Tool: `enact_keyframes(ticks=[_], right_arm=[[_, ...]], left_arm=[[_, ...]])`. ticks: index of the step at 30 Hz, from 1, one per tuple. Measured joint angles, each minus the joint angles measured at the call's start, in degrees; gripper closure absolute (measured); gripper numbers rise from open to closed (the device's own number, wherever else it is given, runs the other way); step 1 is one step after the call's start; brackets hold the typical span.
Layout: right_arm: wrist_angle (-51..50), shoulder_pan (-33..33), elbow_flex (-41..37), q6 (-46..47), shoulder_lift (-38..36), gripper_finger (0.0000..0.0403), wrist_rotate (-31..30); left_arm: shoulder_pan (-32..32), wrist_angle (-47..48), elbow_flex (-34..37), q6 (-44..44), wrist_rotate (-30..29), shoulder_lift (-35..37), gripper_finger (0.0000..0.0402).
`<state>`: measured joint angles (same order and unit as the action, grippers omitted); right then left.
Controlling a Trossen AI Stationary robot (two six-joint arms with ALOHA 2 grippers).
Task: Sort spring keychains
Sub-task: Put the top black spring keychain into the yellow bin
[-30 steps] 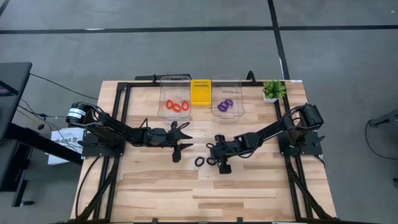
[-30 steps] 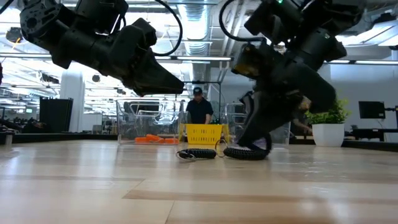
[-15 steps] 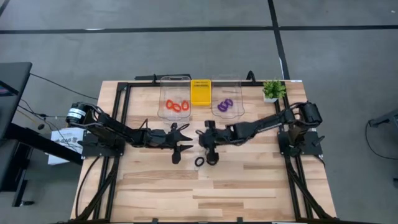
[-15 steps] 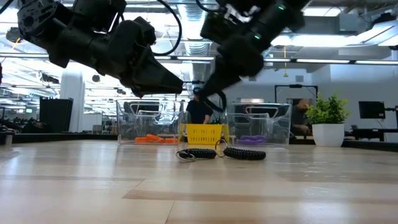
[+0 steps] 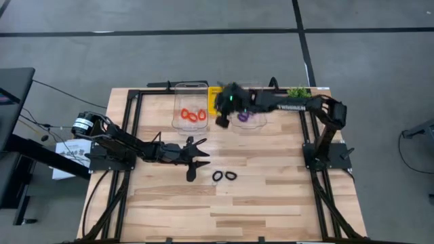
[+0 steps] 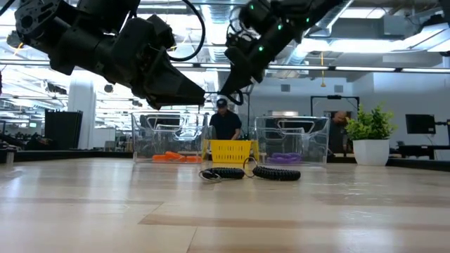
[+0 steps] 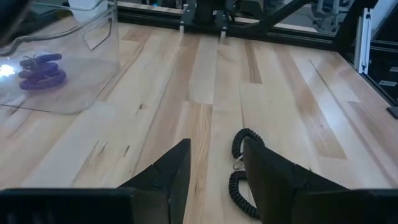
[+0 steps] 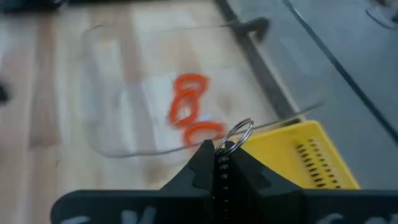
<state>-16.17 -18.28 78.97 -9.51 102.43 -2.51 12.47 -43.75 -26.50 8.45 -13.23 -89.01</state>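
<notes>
- Reaching across the back of the tabletop point(image 5: 271, 196), the right end effector point(image 5: 222, 118) hangs raised, just in front of the yellow basket point(image 5: 218, 100), between the two clear bins.
- Its fingers are pinched on a black spring keychain point(image 8: 219, 171), whose metal ring point(image 8: 239, 134) pokes up past the fingertips in the right wrist view.
- The left end effector point(image 5: 196, 161) hovers over the middle of the tabletop with its fingers point(image 7: 171, 171) partly open, holding nothing.
- Two more black spring keychains point(image 5: 224, 176) lie side by side on the wood just right of the left end effector; the left wrist view shows a black coil point(image 7: 239, 168) beside one finger.
- The left clear bin point(image 5: 191, 102) holds the orange-red spring keychains point(image 5: 192, 115).
- The right clear bin point(image 5: 251, 103) holds the purple spring keychains point(image 7: 41, 71).
- A small potted plant point(image 5: 298, 96) stands at the back right corner.
- In the low view a person point(image 6: 225, 123) stands beyond the basket.
</notes>
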Motion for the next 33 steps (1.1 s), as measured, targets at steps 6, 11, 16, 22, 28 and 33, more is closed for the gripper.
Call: enact_keyframes(ticks=[6,11,16,22,28,33], right_arm=[[2.92,-8.8,0.1,3.19,1.18,0.0387,7.23],[5.74,-13.22,0.05,3.51,3.69,0.0385,12.81],[7.31,-15.22,2.89,2.55,8.31,0.0382,16.29],[2.9,-15.62,6.56,-1.34,11.42,0.037,20.37],[2.19,-15.61,6.68,-3.9,11.25,0.0341,20.51],[-0.58,-16.03,6.69,-4.1,11.04,0.0313,20.49]], left_arm=[[-0.01,0.81,0.0,0.0,0.0,0.0,0.0257],[-0.02,1.36,0.0,-0.48,0.0,0.0,0.0257],[-0.64,1.38,0.0,-1.54,-0.3,0.0,0.0257],[-1.61,1.36,0.0,-2.24,-0.34,0.01,0.0257],[-3.24,1.36,0.0,-3.76,-0.44,0.02,0.0257],[-3.57,1.46,0.0,-3.65,-0.43,0.01,0.0257]])
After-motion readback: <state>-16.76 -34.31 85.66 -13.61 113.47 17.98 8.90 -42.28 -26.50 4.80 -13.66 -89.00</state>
